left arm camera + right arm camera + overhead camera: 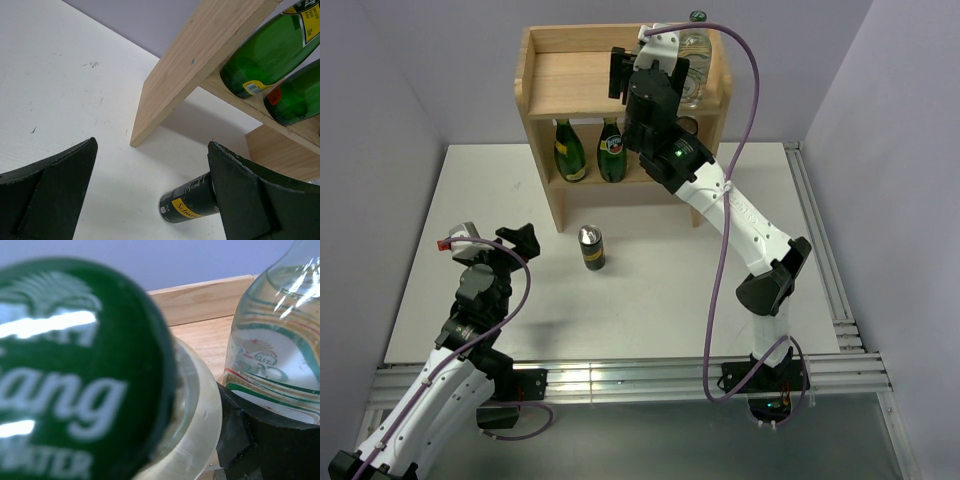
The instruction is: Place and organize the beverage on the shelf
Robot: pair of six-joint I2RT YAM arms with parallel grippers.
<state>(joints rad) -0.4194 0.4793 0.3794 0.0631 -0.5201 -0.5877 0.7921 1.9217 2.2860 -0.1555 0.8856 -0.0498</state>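
White table (640,310), lilac walls (420,60)

**Q:** Arm construction?
**A:** Left arm (450,370) and right arm (745,215): white link shells, black joint housings, black wedge-shaped fingers (50,195).
**Q:** Other markings?
**A:** Purple cable (715,300) looped along each; green light (677,154) on right; red tab (445,243) on left.

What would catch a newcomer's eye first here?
The right arm reaches onto the top board of the shelf beside a clear bottle; a green cap fills its wrist view. Two green bottles stand on the lower tier, and one can stands alone on the table in front.
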